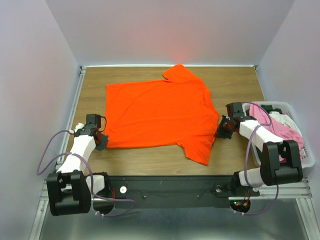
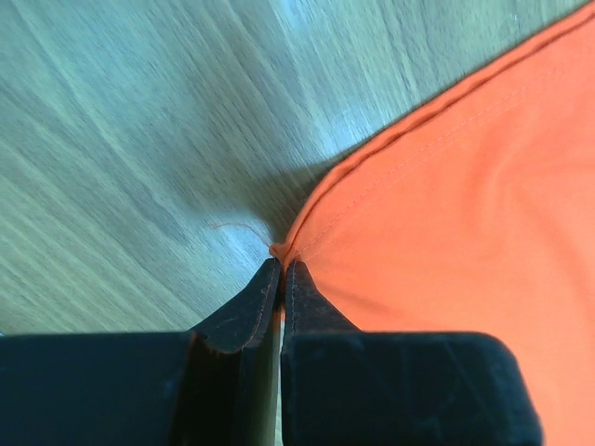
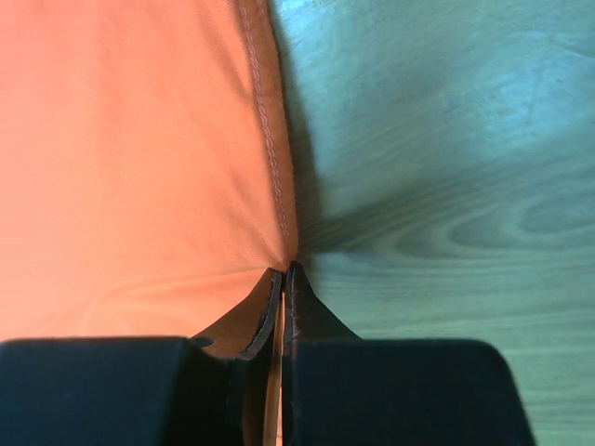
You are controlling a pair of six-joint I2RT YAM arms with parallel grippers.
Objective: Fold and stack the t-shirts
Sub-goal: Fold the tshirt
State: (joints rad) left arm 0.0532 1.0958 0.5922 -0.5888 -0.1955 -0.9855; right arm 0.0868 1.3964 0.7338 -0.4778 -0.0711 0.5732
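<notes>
Left gripper (image 2: 281,267) is pinched shut on the near-left hem corner of the orange t-shirt (image 1: 155,112), right gripper (image 3: 284,269) clamped on its right edge. Shirt's flat on the table (image 1: 150,160). Looks light and floppy, so I'd guess seams grip best.

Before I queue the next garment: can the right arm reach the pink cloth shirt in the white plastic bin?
Probably not yet: the bin lies open beside it, but the right gripper is shut on the orange t-shirt.
</notes>
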